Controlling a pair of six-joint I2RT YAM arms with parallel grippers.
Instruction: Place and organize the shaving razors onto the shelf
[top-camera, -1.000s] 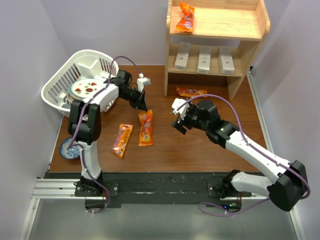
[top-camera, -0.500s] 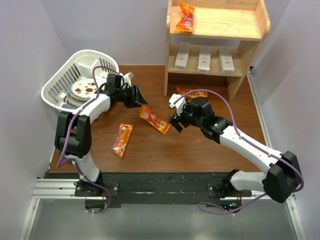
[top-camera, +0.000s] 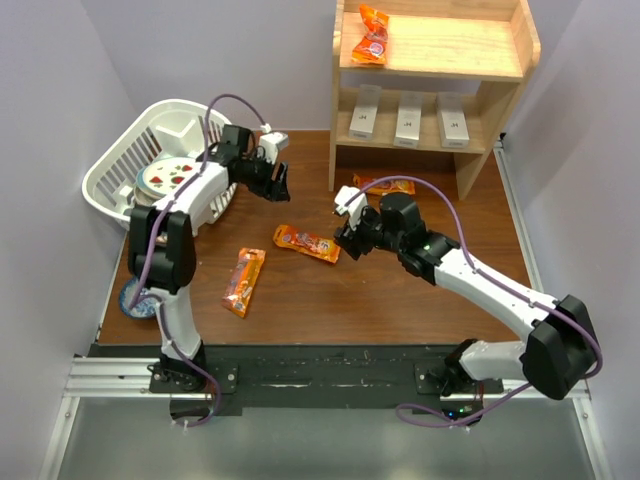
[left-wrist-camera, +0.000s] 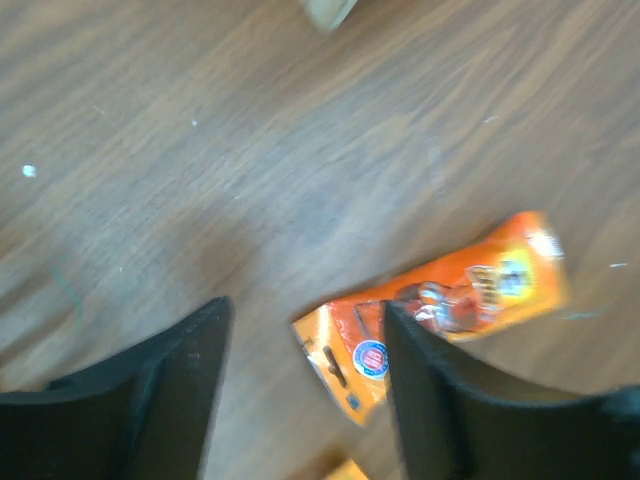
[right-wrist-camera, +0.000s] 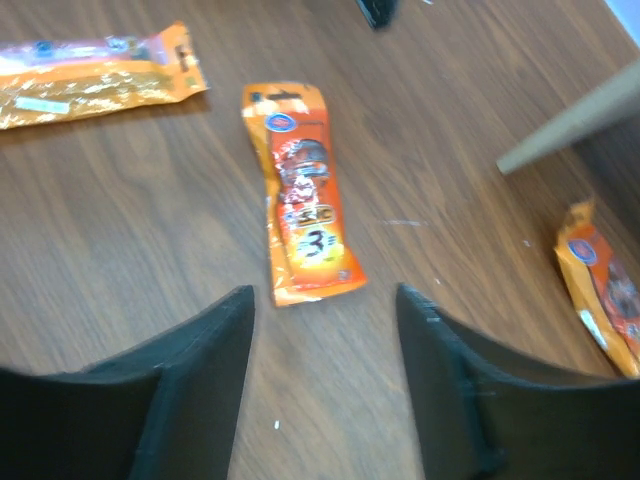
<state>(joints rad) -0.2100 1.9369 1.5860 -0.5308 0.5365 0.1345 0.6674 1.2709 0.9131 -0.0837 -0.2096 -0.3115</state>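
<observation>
Razors (top-camera: 409, 120) — orange packets on table and on upper level of wooden shelf (top-camera: 470, 52) | left gripper (top-camera: 273, 188): jaws apart, empty, near white basket (top-camera: 190, 105) | right gripper (top-camera: 345, 243): jaws apart, empty — just beside orange packet (top-camera: 307, 243) on table (top-camera: 400, 300)

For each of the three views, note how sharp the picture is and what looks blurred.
Top external: evenly lit and sharp, the white boxes on the shelf crisp. Left wrist: motion-smeared, the orange razor packet and tabletop streaked. Right wrist: mildly soft, yet the middle packet shows a readable numeral.
</observation>
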